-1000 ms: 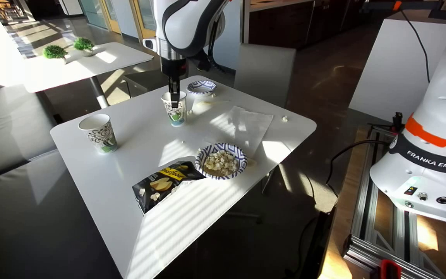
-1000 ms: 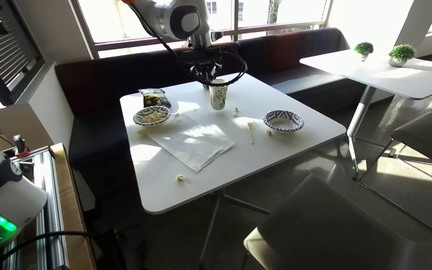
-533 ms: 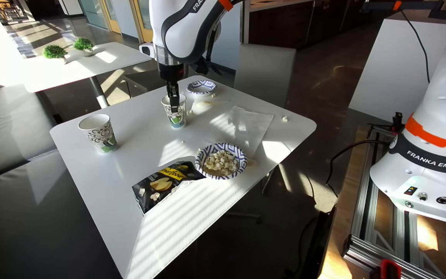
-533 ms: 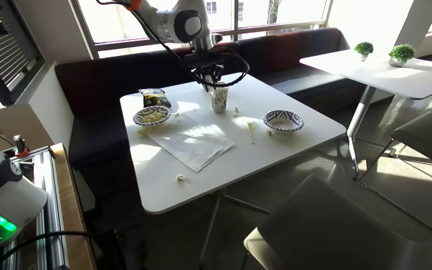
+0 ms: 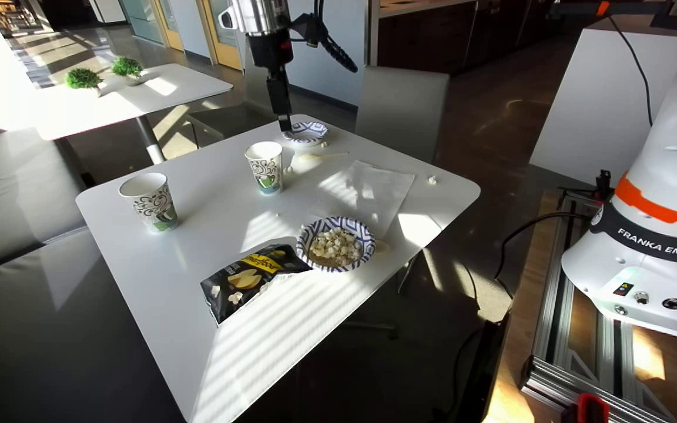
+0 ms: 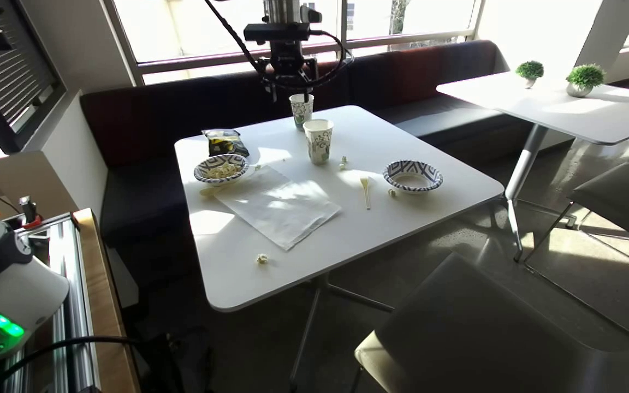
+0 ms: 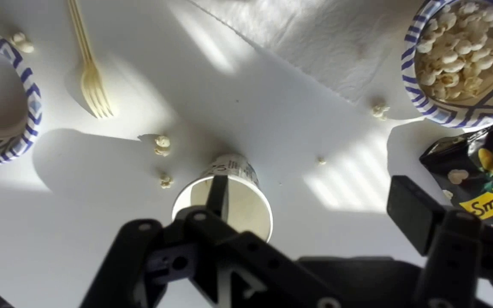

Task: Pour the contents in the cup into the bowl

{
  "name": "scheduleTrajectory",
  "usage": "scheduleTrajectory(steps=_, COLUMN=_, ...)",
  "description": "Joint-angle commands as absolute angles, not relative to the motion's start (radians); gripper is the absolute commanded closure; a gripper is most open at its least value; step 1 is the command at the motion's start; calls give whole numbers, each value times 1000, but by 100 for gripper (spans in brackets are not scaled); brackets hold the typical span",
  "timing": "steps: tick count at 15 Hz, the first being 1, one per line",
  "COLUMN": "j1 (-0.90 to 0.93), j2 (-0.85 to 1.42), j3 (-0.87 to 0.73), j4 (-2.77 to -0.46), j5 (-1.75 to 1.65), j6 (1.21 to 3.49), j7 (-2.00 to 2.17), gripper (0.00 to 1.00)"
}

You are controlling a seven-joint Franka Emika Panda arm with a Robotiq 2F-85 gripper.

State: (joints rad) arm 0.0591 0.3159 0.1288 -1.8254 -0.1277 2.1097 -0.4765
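Hanging above the table [image 5: 215, 205], the gripper [image 5: 285, 124] in an exterior view is apart from the upright cup [image 5: 265, 167]; the popcorn-filled bowl [image 5: 341, 223] lies nearer, to the right. In an exterior view, a second cup [image 6: 300, 117] stands farther, leftward. In the wrist view the jaws are spread around nothing, one finger [image 7: 218, 192] above the cup's mouth. The pour is probably done; the next move calls for rising clear.
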Motion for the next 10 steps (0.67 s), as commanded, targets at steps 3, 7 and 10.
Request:
scheduleTrajectory(steps=3, j1=70, j2=3, j3=97, j4=-2072, j5=-117, j6=2124, j7=-195, gripper=0)
scheduleTrajectory(steps=7, j1=76, j2=-9, j3=100, j4=-2050, j5=-119, j6=2102, j7=-161, gripper=0)
scheduleTrajectory(steps=10, j1=77, j2=-4, j3=98, j4=-2041, j5=-119, j6=2102, j7=-164, gripper=0)
